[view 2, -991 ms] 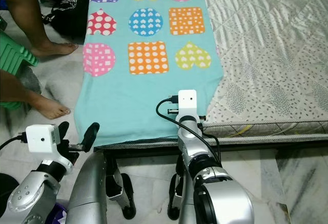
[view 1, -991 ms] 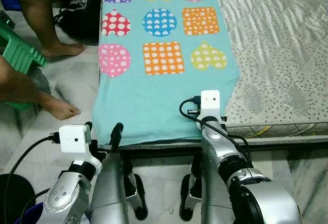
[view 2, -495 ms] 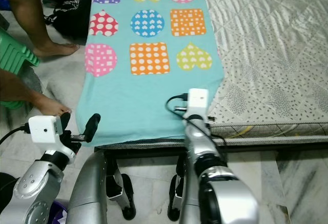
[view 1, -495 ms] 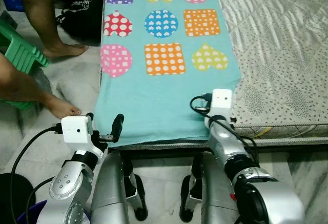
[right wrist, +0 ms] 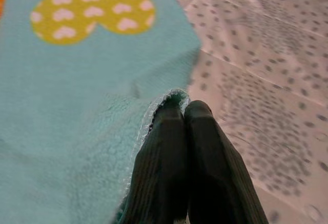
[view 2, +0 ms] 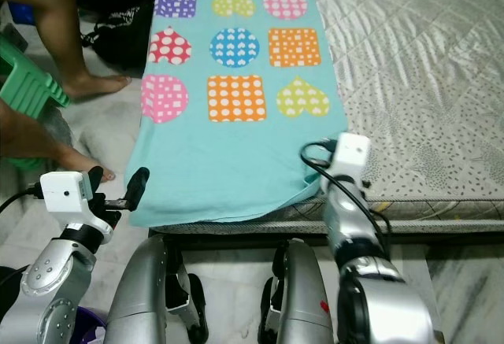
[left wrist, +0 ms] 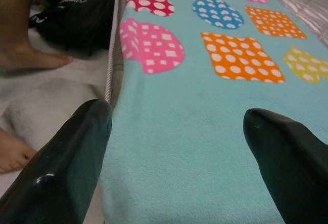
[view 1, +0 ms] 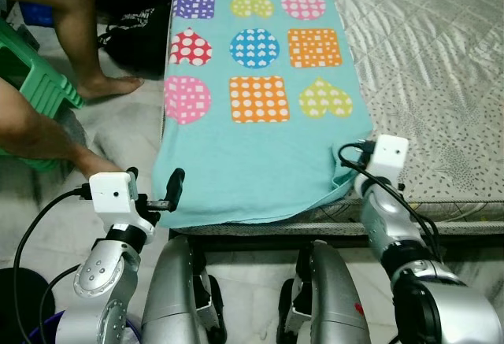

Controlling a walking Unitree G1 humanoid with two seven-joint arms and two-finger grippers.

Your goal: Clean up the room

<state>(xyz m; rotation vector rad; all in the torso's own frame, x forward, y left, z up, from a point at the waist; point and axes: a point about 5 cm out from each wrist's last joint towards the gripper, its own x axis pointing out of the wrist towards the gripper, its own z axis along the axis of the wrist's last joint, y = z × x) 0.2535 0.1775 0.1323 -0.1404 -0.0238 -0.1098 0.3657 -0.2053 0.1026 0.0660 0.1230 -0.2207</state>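
A teal blanket [view 1: 252, 155] printed with bright hearts, squares and circles lies along the left side of the bed. My right gripper [right wrist: 183, 107] is shut on its near right corner, and the edge [view 1: 344, 180] is folded up and drawn toward the dotted mattress. The right wrist [view 1: 388, 157] hides the fingers in the eye views. My left gripper [view 1: 153, 188] stands open at the blanket's near left corner, over the bed's edge. In the left wrist view, the blanket [left wrist: 179, 147] lies between the two black fingers [left wrist: 66, 162], and they do not touch it.
A grey dotted mattress [view 1: 441, 100] covers the bed's right side. A person's bare legs [view 1: 79, 37], a green stool [view 1: 35, 84] and a black bag [view 1: 138, 29] are on the marble floor at the left. A dark bucket [view 1: 16, 305] stands at the lower left.
My right arm has moved right, dragging the blanket's near right corner with it. The camera view has shifted up the bed. The left gripper stays open by the left corner.
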